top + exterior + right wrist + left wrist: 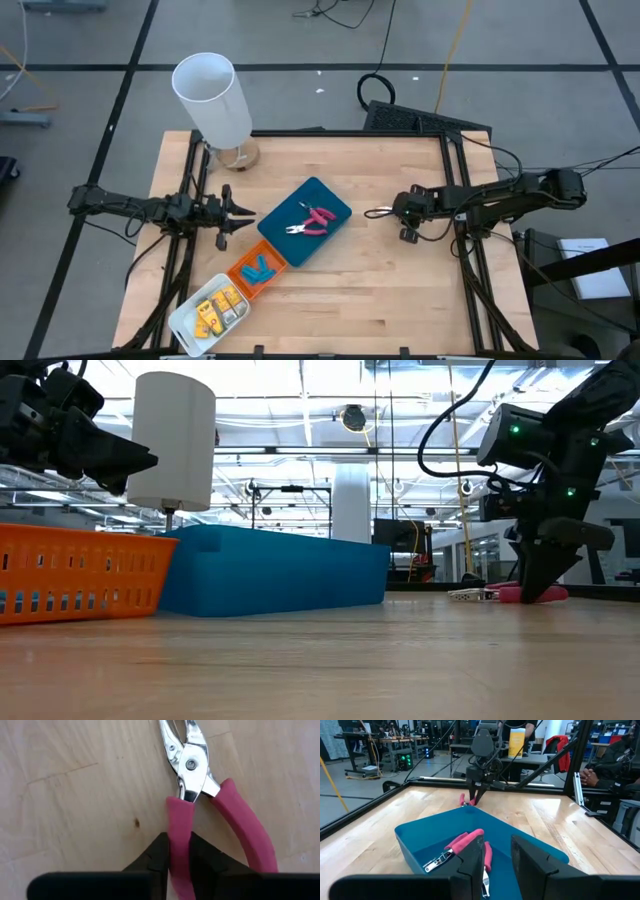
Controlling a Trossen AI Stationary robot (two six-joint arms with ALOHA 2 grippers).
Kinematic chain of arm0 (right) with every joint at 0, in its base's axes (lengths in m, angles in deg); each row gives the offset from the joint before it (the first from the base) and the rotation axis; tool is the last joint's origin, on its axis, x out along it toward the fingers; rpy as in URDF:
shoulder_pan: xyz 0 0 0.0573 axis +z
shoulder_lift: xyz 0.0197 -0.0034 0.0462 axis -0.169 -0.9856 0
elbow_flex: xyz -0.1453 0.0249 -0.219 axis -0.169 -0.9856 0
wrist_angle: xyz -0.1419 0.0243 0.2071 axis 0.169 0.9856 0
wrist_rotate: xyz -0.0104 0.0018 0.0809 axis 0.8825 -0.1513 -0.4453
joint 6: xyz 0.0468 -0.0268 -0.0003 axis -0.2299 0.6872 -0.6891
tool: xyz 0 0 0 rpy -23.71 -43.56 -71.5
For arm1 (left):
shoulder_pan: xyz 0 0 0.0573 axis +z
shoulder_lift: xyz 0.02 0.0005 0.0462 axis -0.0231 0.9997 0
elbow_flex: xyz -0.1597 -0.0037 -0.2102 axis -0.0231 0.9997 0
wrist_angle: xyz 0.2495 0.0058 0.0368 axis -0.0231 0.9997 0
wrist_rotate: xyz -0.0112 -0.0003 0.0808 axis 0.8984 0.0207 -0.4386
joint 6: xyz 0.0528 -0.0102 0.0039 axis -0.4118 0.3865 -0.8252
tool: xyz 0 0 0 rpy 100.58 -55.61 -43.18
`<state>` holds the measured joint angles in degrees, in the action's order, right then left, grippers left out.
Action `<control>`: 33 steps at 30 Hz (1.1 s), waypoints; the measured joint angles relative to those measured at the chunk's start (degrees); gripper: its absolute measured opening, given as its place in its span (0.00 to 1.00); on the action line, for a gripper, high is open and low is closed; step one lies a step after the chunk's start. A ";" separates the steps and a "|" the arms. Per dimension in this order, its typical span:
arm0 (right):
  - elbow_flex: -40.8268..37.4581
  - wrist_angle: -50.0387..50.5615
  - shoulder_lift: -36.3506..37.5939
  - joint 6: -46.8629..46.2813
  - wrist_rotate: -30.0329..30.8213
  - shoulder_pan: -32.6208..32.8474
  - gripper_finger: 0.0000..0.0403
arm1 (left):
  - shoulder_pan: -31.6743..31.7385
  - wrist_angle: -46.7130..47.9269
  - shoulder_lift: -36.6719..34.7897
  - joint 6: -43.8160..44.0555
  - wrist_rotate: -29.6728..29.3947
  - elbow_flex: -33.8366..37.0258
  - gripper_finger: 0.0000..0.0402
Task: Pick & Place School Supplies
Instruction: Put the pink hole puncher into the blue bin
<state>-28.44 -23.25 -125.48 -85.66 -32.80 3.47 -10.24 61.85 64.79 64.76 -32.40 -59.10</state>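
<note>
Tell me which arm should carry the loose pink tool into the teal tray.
Right. Its claw is already shut on the pink-handled tool's handle on the table, beside the teal tray. The left claw waits across the tray.

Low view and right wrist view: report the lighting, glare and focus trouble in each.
Low view: bright ceiling lights behind turn the right gripper and its arm to silhouette; the near table is soft. Right wrist view: even light, glare on the metal head of the pink-handled tool; the near fingers blur.
</note>
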 joint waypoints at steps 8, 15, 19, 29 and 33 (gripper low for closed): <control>-0.07 -0.84 -0.04 -1.01 0.19 0.00 0.14 | 0.00 -0.01 0.01 0.01 0.00 0.00 0.24; -0.07 -3.29 -0.04 -1.02 0.31 0.00 0.10 | 0.00 0.00 0.02 0.00 -0.01 0.00 0.24; -0.09 -3.56 -0.04 -1.24 0.32 0.00 0.11 | 0.00 0.00 0.01 0.01 -0.01 0.00 0.24; -0.23 -4.00 1.91 -1.46 0.24 -0.02 0.10 | 0.01 0.00 0.00 0.02 -0.01 0.00 0.24; -0.44 -4.77 4.31 -1.46 -0.15 -0.02 0.10 | 0.01 0.00 0.00 0.02 0.00 0.00 0.24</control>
<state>-28.87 -28.02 -121.16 -87.12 -32.96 3.44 -10.23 61.85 64.79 64.78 -32.40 -59.10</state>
